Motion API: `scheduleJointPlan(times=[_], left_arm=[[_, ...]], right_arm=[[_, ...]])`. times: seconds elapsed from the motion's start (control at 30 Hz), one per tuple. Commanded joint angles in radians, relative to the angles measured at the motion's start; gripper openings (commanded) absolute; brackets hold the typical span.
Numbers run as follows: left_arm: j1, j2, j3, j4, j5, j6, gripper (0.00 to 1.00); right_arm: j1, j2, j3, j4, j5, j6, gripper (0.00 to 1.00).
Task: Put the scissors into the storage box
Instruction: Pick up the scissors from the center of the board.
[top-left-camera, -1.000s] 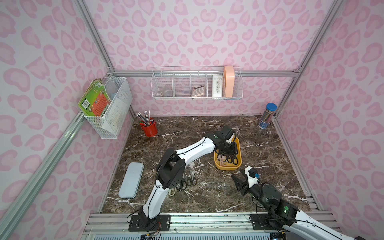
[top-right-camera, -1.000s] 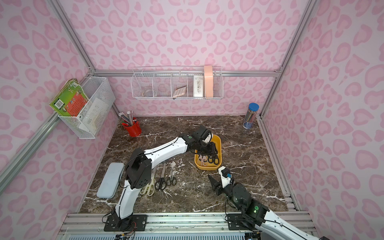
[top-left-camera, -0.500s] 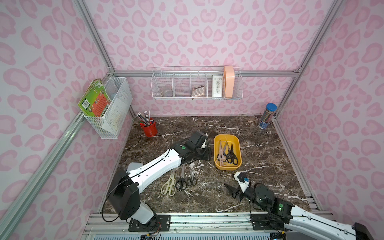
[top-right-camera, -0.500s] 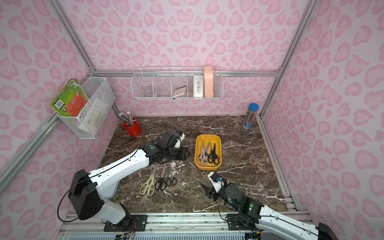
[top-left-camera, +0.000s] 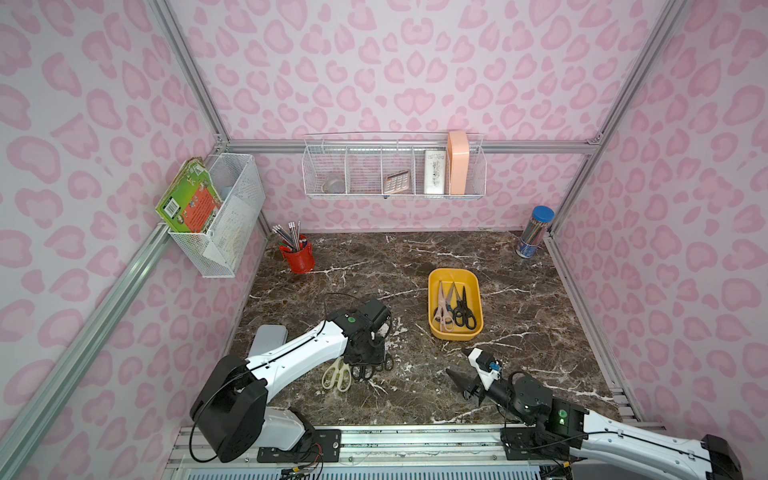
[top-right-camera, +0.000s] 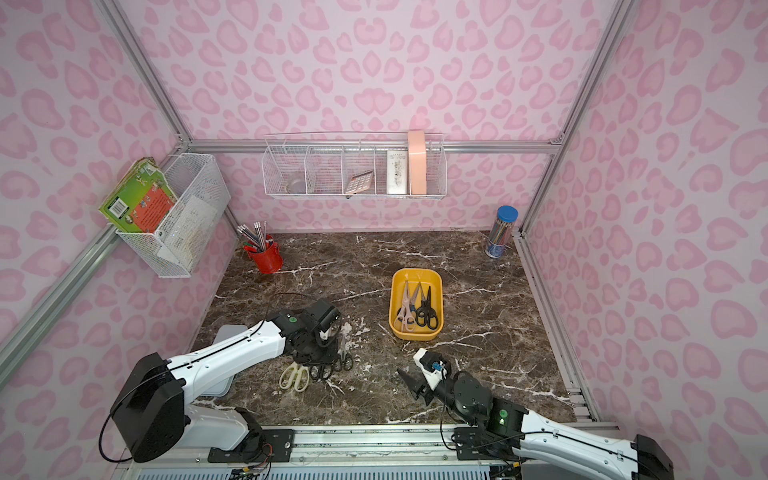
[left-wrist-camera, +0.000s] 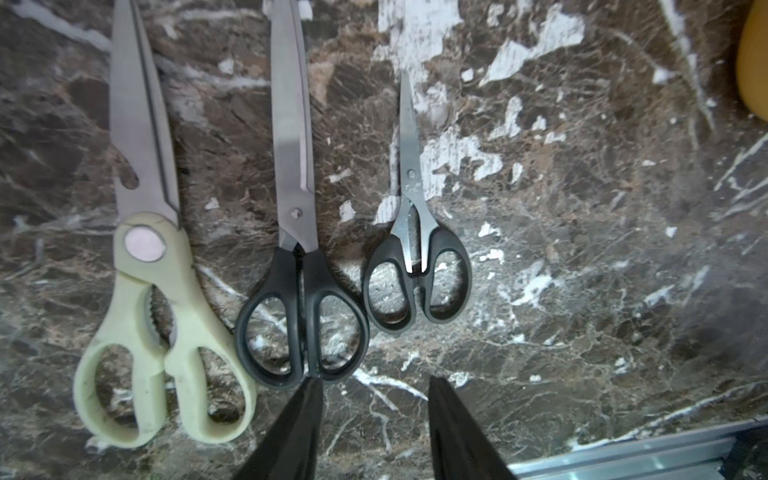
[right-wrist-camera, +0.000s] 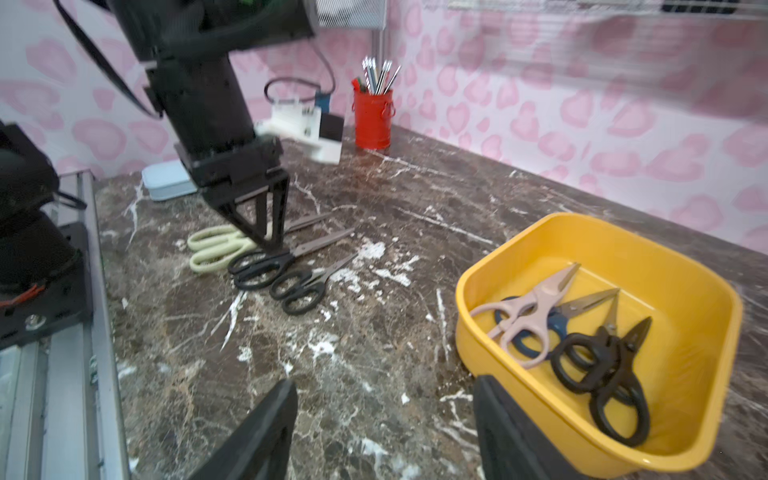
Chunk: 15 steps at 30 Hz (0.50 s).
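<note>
Four steel-bladed scissors lie in the shallow yellow plastic tub. Cream-handled scissors and two black-handled scissors lie on the marble bench left of it, beneath the released left claw. Right claw also released.

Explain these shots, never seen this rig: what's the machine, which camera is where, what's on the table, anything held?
It is two robot arms, the left arm and right arm, fixed to a rail at the near edge of a marble table. Both top views look down from one overhead camera pair; each wrist view comes from a camera on that arm's wrist. On the table lie cream-handled scissors, large black scissors and small black scissors. The yellow storage box holds four more pairs: pink scissors, dark blue scissors and two black pairs. The left gripper hangs open over the loose three; the right gripper is open near the box. Neither holds anything.
</note>
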Motion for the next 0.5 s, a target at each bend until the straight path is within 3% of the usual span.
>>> scheduleJointPlan(times=[0.0, 0.17, 0.47], left_arm=[[-0.002, 0.048, 0.022, -0.003, 0.018, 0.002, 0.41], [0.000, 0.118, 0.057, -0.014, -0.010, 0.022, 0.32], [-0.001, 0.228, 0.145, -0.052, -0.059, 0.085, 0.29]], right_arm=[[-0.013, -0.061, -0.011, -0.024, 0.027, 0.015, 0.68], [-0.017, -0.045, -0.007, -0.023, 0.020, 0.016, 0.68], [-0.017, -0.033, -0.003, -0.021, 0.015, 0.014, 0.68]])
